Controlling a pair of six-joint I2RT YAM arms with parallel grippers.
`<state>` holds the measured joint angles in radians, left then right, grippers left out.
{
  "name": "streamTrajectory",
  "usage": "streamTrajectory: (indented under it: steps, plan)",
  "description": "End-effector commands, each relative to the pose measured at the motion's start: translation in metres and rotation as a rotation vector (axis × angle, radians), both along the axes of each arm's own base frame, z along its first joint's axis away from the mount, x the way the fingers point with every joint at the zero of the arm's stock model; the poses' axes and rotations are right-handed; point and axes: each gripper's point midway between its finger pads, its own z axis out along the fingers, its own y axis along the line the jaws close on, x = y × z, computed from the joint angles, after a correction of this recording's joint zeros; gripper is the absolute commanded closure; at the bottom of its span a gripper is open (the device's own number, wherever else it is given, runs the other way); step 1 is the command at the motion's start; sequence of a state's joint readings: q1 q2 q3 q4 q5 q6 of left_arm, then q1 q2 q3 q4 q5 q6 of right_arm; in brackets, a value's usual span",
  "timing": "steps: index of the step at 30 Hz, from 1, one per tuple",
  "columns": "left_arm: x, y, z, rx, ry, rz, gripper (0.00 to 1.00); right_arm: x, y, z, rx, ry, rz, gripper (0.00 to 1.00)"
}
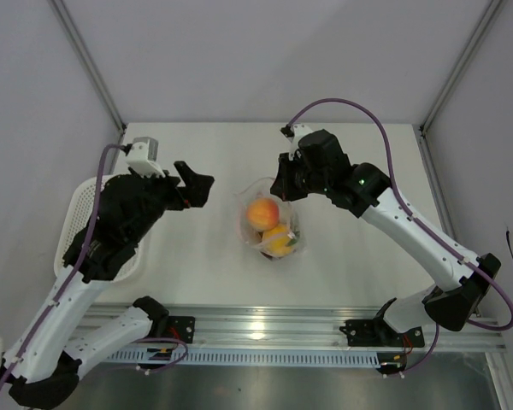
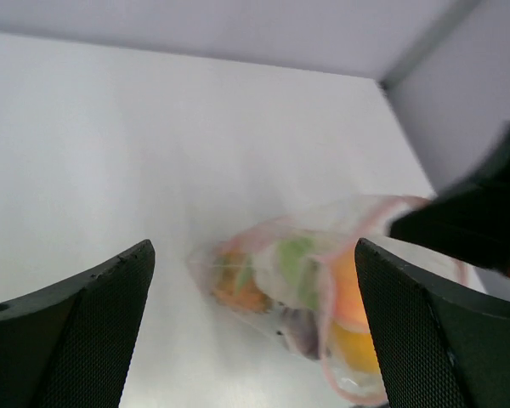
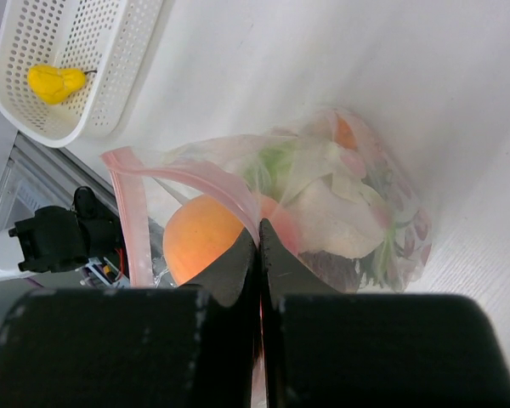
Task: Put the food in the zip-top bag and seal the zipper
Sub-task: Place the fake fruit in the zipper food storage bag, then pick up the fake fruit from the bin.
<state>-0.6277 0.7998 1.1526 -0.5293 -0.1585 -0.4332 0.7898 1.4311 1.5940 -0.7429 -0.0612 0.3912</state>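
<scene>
The clear zip-top bag sits mid-table with food inside: an orange round piece, a yellow-orange piece, a pale leafy piece and a dark red piece. Its pinkish-red zipper curves open around the mouth. My right gripper is shut on the zipper strip at the bag's far rim. My left gripper is open and empty, left of the bag; in the left wrist view the bag lies ahead between its fingers.
A white lattice basket stands at the left table edge under my left arm; in the right wrist view the basket holds one yellow toy piece. A metal rail runs along the near edge.
</scene>
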Motion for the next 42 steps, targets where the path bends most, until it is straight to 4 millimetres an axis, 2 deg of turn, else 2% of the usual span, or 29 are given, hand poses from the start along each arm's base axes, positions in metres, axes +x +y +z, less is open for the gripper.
streamTrajectory:
  steps: [1,2,3,6,7,12,17,20,23,27,32,33,37,42]
  plan:
    - [0.019,0.061,-0.041,0.063,0.177,0.295,0.01,0.002,-0.002,0.023,0.049,-0.058,-0.007,1.00]
    - [0.020,0.070,-0.053,0.060,0.209,0.334,0.00,0.002,-0.003,0.023,0.048,-0.061,-0.007,1.00]
    - [0.022,0.091,-0.063,0.057,0.235,0.413,0.00,0.002,-0.004,0.023,0.047,-0.061,-0.007,1.00]
    - [0.023,0.121,-0.083,0.054,0.304,0.531,0.01,0.003,-0.006,0.021,0.040,-0.061,-0.007,1.00]
    - [0.021,0.141,-0.096,0.070,0.349,0.612,0.00,0.003,-0.006,0.021,0.040,-0.061,-0.008,1.00]
    - [0.009,0.200,-0.135,0.093,0.520,0.910,0.01,0.004,-0.008,0.021,0.037,-0.063,-0.003,1.00]
    - [0.000,0.229,-0.186,0.063,0.766,1.086,0.01,0.003,-0.008,0.019,0.037,-0.061,0.002,1.00]
    - [-0.015,0.247,-0.208,0.078,0.910,1.221,0.01,0.003,-0.008,0.017,0.034,-0.060,0.006,1.00]
    - [-0.019,0.264,-0.212,0.123,0.943,1.323,0.00,0.004,-0.008,0.016,0.031,-0.061,0.008,1.00]
    - [-0.031,0.285,-0.217,0.077,0.937,1.447,0.00,0.005,-0.010,0.015,0.025,-0.061,0.008,1.00]
    - [-0.040,0.300,-0.218,0.060,0.909,1.551,0.01,0.005,-0.009,0.008,0.019,-0.051,0.020,1.00]
    - [-0.046,0.305,-0.223,0.046,0.926,1.581,0.00,0.005,-0.008,0.008,0.021,-0.051,0.021,1.00]
    - [-0.051,0.317,-0.239,-0.005,0.999,1.622,0.01,0.006,-0.008,0.008,0.025,-0.052,0.028,1.00]
    - [-0.061,0.333,-0.251,-0.032,1.069,1.705,0.01,0.006,-0.007,0.006,0.027,-0.046,0.034,1.00]
